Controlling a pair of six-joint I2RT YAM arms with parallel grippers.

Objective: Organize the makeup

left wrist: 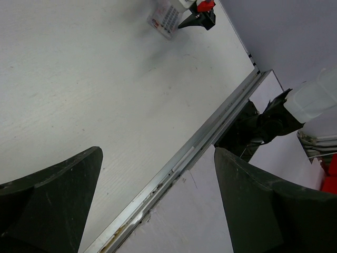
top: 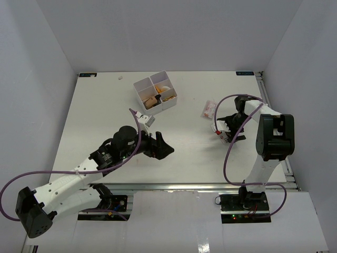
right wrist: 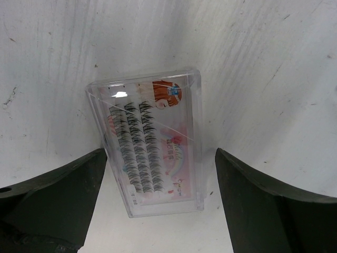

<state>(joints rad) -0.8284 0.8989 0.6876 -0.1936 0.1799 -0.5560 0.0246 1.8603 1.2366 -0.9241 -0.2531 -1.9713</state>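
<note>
A clear case of false lashes with pink print (right wrist: 150,142) lies flat on the table, between the spread fingers of my right gripper (right wrist: 159,153), which is open and low over it. In the top view that gripper (top: 227,129) is at the right of the table, and a clear pinkish packet (top: 209,109) lies just to its left. My left gripper (top: 166,145) is open and empty near the front edge. The white four-compartment box (top: 142,85) holds beige sponges, dark-capped bottles and an orange tube.
The left wrist view shows the table's metal front rail (left wrist: 200,145) running under my open left gripper (left wrist: 158,153), with the lash case (left wrist: 167,18) far off. Purple cables loop beside both arms. White walls close in the table.
</note>
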